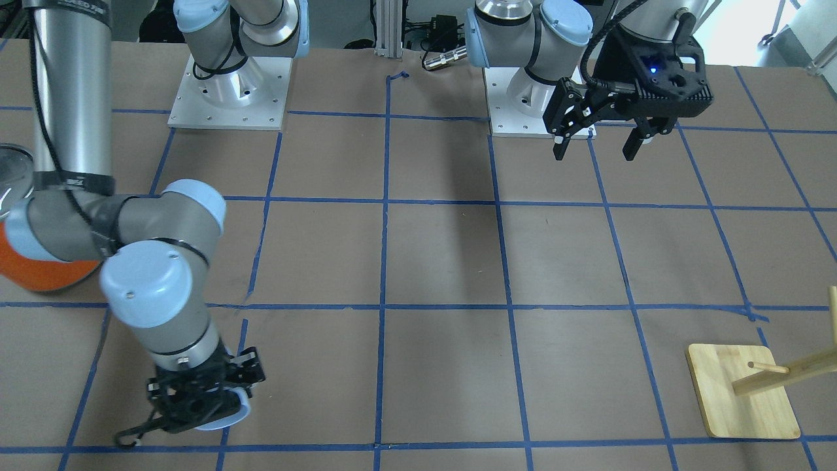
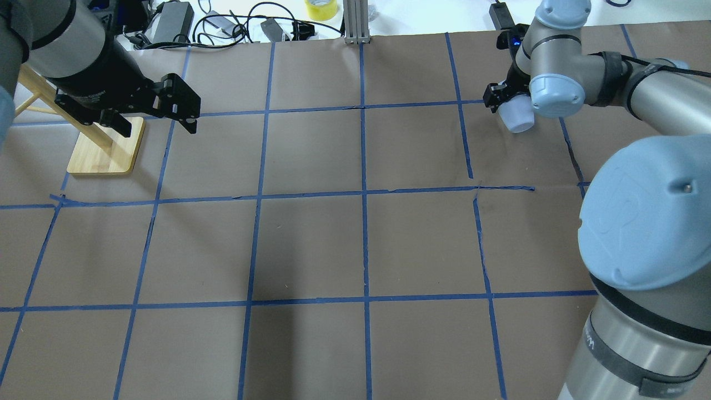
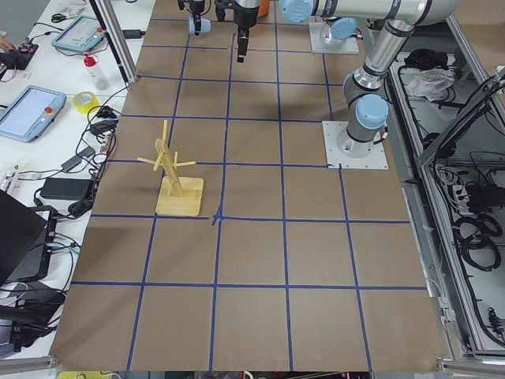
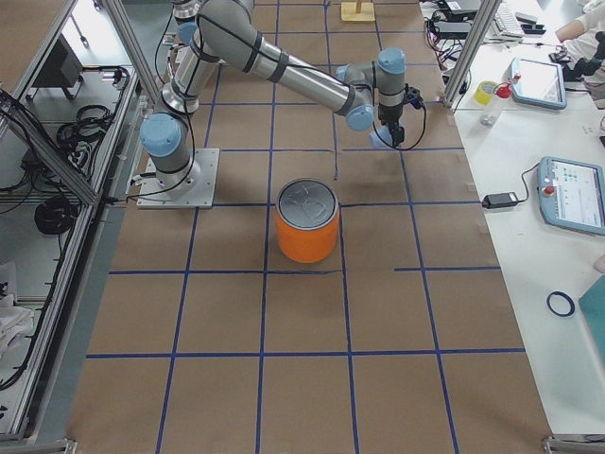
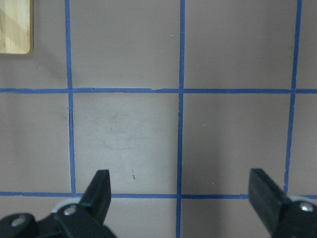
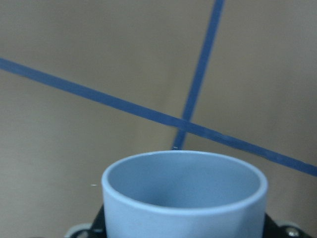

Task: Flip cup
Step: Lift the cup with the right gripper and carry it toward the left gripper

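Note:
The pale blue-white cup (image 2: 516, 116) is held in my right gripper (image 2: 506, 104) at the far right of the table, tilted on its side. In the front view the right gripper (image 1: 199, 405) is shut around the cup (image 1: 230, 415) low over the paper. The right wrist view shows the cup's open mouth and blue inside (image 6: 183, 193) between the jaws. My left gripper (image 2: 155, 118) is open and empty, hovering high above the table; it also shows in the front view (image 1: 598, 142) and in the left wrist view (image 5: 181, 191), where only bare table lies between the fingers.
A large orange can with a silver top (image 4: 307, 222) stands near the right arm (image 1: 39, 268). A wooden peg stand on a square base (image 2: 105, 153) sits at the far left (image 1: 739, 392). Blue tape lines grid the brown table (image 2: 361, 244).

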Available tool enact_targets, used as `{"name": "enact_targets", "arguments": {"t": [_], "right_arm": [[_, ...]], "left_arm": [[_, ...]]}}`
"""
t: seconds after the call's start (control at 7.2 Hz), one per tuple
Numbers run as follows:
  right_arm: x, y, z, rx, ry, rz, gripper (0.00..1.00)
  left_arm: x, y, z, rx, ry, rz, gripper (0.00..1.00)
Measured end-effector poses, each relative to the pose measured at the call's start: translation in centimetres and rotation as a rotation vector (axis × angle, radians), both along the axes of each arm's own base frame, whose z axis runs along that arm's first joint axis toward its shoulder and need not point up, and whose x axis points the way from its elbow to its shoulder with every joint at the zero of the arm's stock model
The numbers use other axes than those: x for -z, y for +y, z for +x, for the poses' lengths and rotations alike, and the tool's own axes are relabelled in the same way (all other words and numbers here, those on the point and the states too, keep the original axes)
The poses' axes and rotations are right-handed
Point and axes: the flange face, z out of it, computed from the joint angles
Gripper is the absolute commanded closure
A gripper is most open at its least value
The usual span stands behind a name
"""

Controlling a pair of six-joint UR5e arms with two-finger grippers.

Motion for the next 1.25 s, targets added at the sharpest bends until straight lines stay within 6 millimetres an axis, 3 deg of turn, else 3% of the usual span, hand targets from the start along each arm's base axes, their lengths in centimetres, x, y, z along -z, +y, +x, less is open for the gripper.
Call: {"name": "enact_targets", "arguments": {"t": [0.28,0.56,0.97,1.25], "right_arm": [[-0.2,3.3,10.1,-0.272,0.068,-0.021,0.67],[0.0,6.7,17.9,-0.564,0.145,-0.054,0.67],[1.7,9.6,24.0,-0.882,0.218,-0.111,0.66],[3.2,11.9,27.4,-0.986,0.234,-0.125,0.64]], "left_arm": [[0.0,0.0,0.0,0.0,0.0,0.0,0.0],[0.0,0.0,0.0,0.0,-0.001,0.0,0.0],[0.0,0.0,0.0,0.0,-0.003,0.001,0.0],[0.0,0.0,0.0,0.0,-0.003,0.001,0.0]]}}
